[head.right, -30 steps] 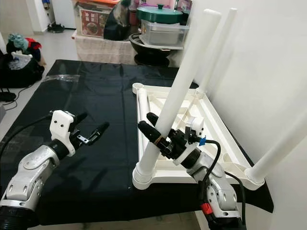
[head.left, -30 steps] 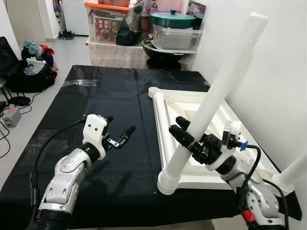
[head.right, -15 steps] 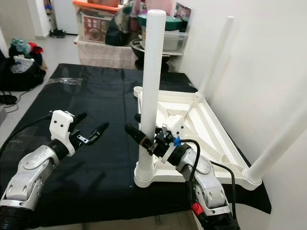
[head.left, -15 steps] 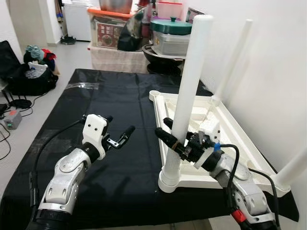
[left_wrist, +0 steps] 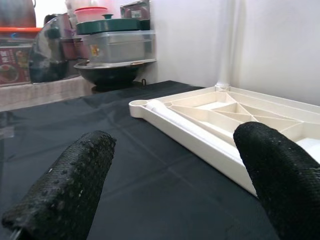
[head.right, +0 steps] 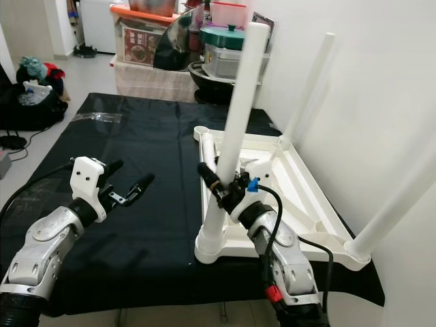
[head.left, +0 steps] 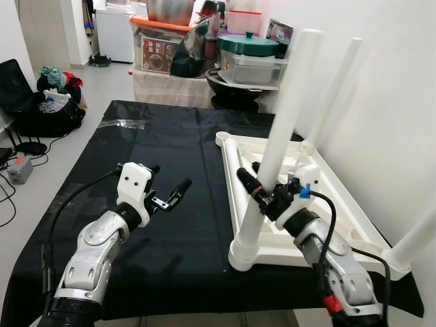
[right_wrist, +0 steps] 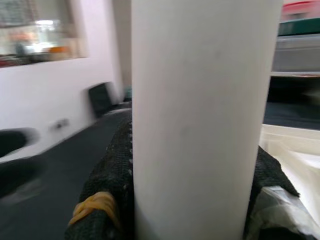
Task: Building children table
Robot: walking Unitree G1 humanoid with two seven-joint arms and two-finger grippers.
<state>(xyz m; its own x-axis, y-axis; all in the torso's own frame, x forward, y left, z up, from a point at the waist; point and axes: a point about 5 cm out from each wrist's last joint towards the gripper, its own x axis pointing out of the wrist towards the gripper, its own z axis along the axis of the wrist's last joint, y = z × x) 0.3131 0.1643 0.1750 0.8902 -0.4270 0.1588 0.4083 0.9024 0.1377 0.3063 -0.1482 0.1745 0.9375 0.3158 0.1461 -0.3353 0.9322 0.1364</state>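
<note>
An upturned white tabletop [head.left: 320,187] lies on the black cloth, ribs showing. A white table leg [head.left: 278,135] stands in its near-left corner socket [head.left: 245,257], leaning slightly right. My right gripper [head.left: 257,189] is shut on this leg low down; the leg [right_wrist: 200,115] sits between the black fingers [right_wrist: 107,195]. Another leg [head.left: 335,88] stands at the far right corner, and a third [head.left: 412,246] at the near right. My left gripper [head.left: 170,187] is open over the cloth, left of the tabletop, holding nothing; its fingertips [left_wrist: 70,185] frame the tabletop [left_wrist: 210,120].
The black cloth [head.left: 136,170] covers the work table. A white wall [head.left: 395,102] runs close along the right. Storage boxes, a green-lidded tub [head.left: 248,51] and a black bowl sit behind. A black bag [head.left: 41,109] and cables lie at the left.
The leg held by my right gripper swung from leaning right to near upright, and now leans slightly right again. The gripper shifted along it. The left arm stayed put.
</note>
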